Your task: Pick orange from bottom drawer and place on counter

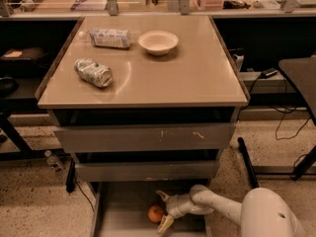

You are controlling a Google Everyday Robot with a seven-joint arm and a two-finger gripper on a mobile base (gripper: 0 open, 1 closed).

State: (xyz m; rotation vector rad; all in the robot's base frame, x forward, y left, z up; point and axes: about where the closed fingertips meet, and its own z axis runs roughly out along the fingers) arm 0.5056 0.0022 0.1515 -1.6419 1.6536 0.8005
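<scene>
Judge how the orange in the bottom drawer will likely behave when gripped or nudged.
Being round, the orange may roll across the flat floor of the bottom drawer if bumped. It looks firm, so it should hold shape when squeezed. The gripper, open beside it in the drawer, could knock it away if it closes off-centre.
</scene>
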